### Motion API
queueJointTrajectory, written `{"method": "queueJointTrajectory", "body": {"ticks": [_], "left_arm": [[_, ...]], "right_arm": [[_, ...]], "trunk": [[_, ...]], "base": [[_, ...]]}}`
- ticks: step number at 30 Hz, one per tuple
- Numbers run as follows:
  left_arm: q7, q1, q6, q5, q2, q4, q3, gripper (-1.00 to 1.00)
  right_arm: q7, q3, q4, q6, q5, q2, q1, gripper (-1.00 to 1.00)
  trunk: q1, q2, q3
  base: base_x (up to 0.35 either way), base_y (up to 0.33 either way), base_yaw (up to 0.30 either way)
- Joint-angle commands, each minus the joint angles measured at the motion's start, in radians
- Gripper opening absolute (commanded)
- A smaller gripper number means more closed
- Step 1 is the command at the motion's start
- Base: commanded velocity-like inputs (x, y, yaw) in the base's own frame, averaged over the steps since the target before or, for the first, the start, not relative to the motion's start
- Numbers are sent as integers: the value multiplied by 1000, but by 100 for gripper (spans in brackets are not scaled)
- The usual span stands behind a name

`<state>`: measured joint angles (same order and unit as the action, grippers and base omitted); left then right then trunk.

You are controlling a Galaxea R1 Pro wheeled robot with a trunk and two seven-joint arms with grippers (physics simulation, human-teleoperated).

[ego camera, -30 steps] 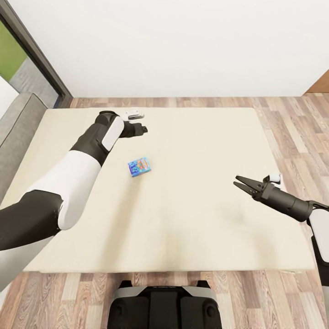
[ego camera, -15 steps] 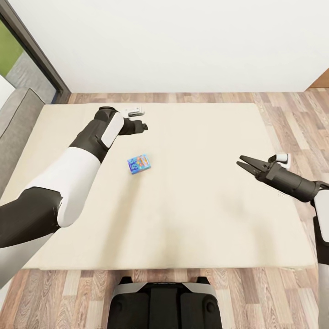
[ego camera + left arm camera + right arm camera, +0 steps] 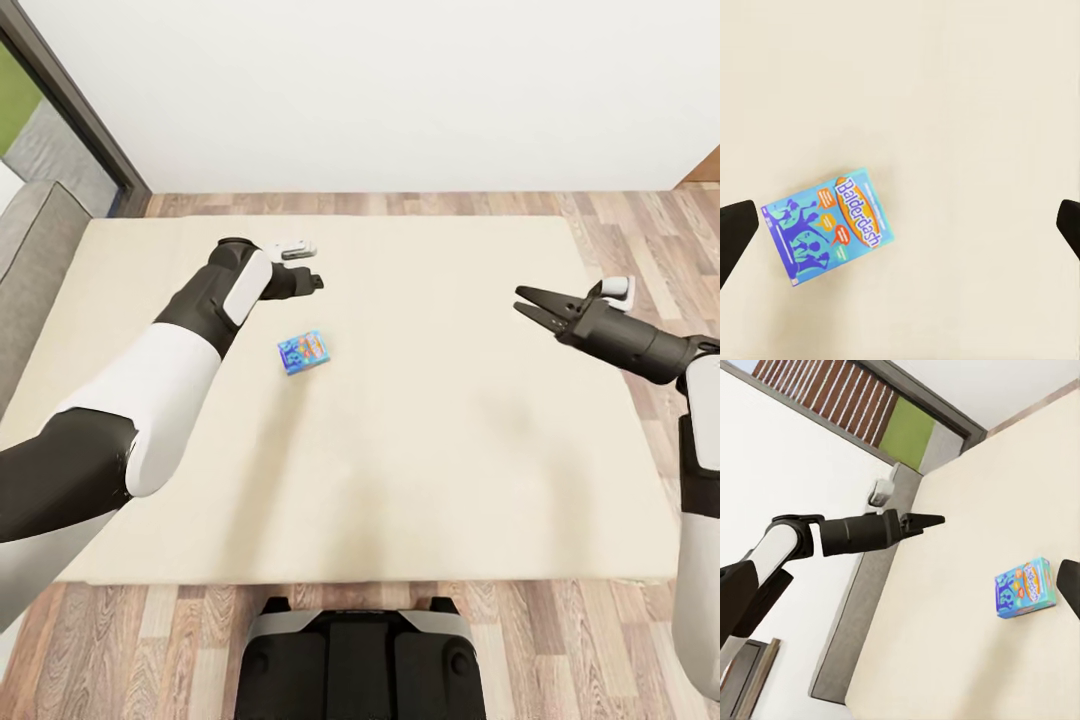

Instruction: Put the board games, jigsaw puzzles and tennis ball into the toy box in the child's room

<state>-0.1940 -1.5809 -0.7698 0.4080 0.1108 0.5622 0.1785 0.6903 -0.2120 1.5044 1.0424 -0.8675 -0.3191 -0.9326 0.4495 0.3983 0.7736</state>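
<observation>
A blue board game (image 3: 304, 352) with cartoon print lies flat on the beige bed (image 3: 420, 450), left of its middle. My left gripper (image 3: 315, 282) hovers just beyond the game, above the mattress. In the left wrist view its fingers (image 3: 735, 232) stand wide apart and open, with the board game (image 3: 829, 225) on the mattress below, nearer one finger. My right gripper (image 3: 522, 302) is open and empty over the bed's right part, pointing left toward the game. The right wrist view looks across at the board game (image 3: 1024, 587) and the left gripper (image 3: 924, 520).
A white wall runs behind the bed. A grey upholstered piece (image 3: 35, 250) and a dark door frame (image 3: 75, 110) stand at the left. Wood floor (image 3: 660, 230) surrounds the bed. My base (image 3: 360, 660) is at the bed's near edge.
My right gripper has risen and moved farther out over the bed, staying open. The whole view has shifted slightly. The left arm and the board game have held their places.
</observation>
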Motion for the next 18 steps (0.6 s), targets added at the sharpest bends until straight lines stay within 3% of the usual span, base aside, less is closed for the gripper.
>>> {"method": "queueJointTrajectory", "body": {"ticks": [1,18], "left_arm": [[-9,-1,-1,11,0,-7,4,100],[-8,-1,36,9,-2,-45,4,100]], "right_arm": [[5,3,-10,5,5,0,-5,100],[4,13,-24,5,4,0,-12,100]], "trunk": [[0,2,3],[0,2,31]], "base": [[0,0,0],[0,0,0]]}}
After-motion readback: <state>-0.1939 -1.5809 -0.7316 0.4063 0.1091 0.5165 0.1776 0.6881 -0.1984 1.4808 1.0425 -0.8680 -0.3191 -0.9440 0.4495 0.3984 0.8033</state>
